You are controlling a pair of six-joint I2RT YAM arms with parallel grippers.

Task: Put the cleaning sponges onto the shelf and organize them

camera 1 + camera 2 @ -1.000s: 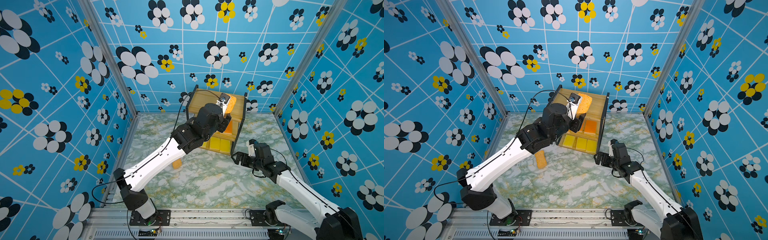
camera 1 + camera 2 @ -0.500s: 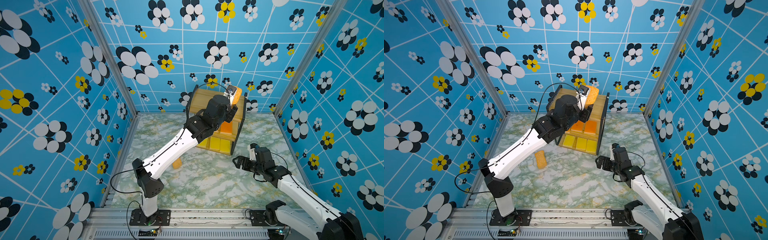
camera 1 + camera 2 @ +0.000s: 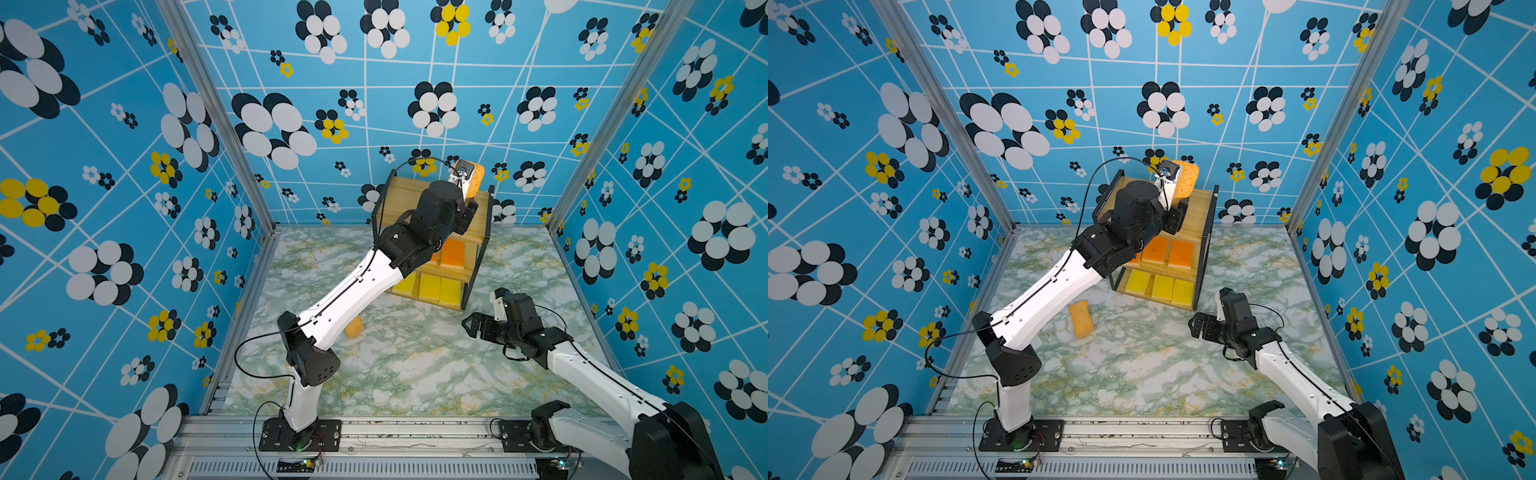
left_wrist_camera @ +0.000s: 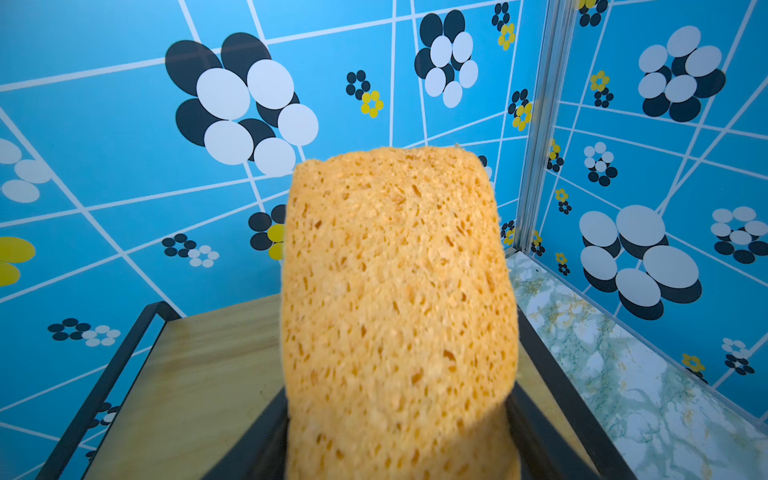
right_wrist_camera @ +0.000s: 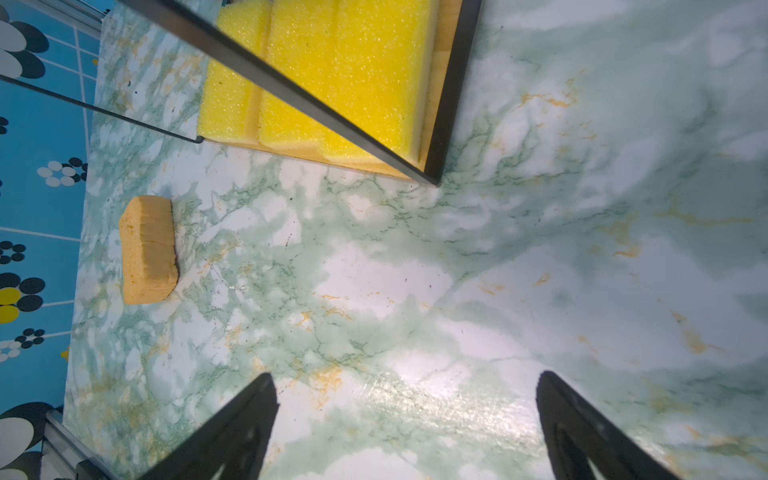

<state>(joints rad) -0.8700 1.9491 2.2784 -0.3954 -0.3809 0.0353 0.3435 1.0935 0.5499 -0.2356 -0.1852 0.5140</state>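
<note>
Left claw lifted higher, gripping tan sponge above shelf.

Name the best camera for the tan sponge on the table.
Right wrist: the loose tan sponge near, unobstructed. Small in both top views; in a top view the left arm overlaps it. Absent from left wrist.

Bright, even light; glare on the tabletop, bowed edges.

Blue flower-patterned walls, silver corner posts, green-veined marble floor, bright even light.
</note>
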